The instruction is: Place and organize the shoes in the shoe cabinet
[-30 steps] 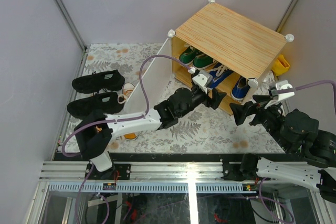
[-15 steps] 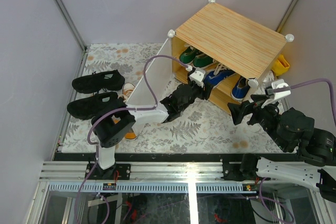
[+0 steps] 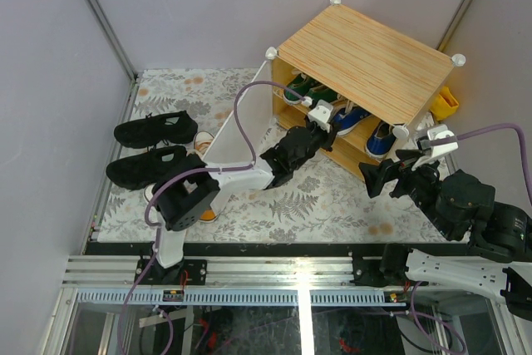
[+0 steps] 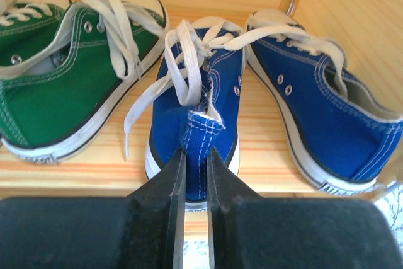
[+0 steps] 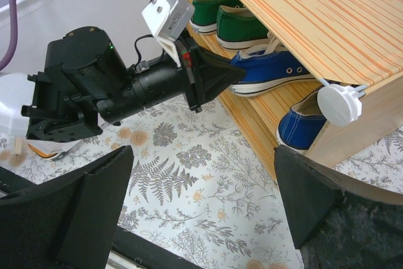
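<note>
Heel of middle blue shoe seemingly pinched inside left tool.

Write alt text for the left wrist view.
The left tool pinches the heel of a blue sneaker on a wooden shelf. A green sneaker sits to its left, a second blue sneaker to its right, all with white laces.

Black-and-white arms, purple cables
</note>
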### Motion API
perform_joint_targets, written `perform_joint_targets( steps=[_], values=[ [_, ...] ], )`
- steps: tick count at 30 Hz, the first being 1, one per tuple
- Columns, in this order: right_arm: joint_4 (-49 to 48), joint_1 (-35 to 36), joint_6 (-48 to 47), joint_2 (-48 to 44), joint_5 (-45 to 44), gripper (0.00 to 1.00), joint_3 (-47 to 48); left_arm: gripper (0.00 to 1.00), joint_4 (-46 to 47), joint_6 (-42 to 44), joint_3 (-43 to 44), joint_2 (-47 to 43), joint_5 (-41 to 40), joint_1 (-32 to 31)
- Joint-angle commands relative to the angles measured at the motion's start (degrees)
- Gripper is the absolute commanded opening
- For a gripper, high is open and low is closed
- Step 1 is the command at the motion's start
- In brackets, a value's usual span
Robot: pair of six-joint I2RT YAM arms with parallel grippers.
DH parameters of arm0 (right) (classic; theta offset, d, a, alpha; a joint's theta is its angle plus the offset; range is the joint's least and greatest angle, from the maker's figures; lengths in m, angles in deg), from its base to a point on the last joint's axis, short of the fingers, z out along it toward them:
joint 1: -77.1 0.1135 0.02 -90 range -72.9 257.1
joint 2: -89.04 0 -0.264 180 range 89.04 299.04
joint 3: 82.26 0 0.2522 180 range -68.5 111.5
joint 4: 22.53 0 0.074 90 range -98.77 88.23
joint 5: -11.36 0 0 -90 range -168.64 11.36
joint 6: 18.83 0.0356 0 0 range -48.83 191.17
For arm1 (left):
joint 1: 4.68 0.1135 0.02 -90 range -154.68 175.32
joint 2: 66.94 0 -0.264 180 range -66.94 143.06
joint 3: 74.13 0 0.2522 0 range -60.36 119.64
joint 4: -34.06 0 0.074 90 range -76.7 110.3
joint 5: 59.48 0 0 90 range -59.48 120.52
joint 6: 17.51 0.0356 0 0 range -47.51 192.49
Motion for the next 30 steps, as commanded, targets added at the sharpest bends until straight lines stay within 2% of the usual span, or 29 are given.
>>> perform_joint_targets(
  steps=[1,9,15,16,19,23,28,30],
  values=[
    [-2.4,0.1,0.5,0.6,-1.1,0.99,1.1,0.03,3.1,-1.3,6.8,2.5,1.5,-0.3],
    [-1.8,0.1,0.9,-0.4,-1.0,0.99,1.2,0.09,1.3,-4.0,13.0,6.9,3.4,-0.2],
    [-1.2,0.1,1.4,-1.0,-1.0,0.99,0.6,0.23,0.5,-4.7,13.9,8.5,3.3,-0.2],
    [-1.2,0.2,1.5,-1.1,-1.0,0.99,0.6,0.27,0.5,-4.9,13.7,8.6,3.3,-0.2],
    [-1.2,0.1,1.6,-1.4,-0.9,0.99,0.4,0.56,0.3,-5.1,13.1,8.5,3.2,-0.2],
    [-1.2,0.1,1.8,-1.4,-0.8,0.99,0.1,0.7,0.5,-5.2,12.0,8.3,2.9,-0.2],
    [-1.4,0.1,2.0,-1.6,-0.9,0.99,-0.3,0.8,0.1,-5.1,9.7,6.0,2.7,-0.3],
    [-1.6,0.2,2.0,-1.7,-0.8,0.99,-0.5,0.97,0.1,-5.1,7.8,3.6,3.1,-0.3]
  ],
)
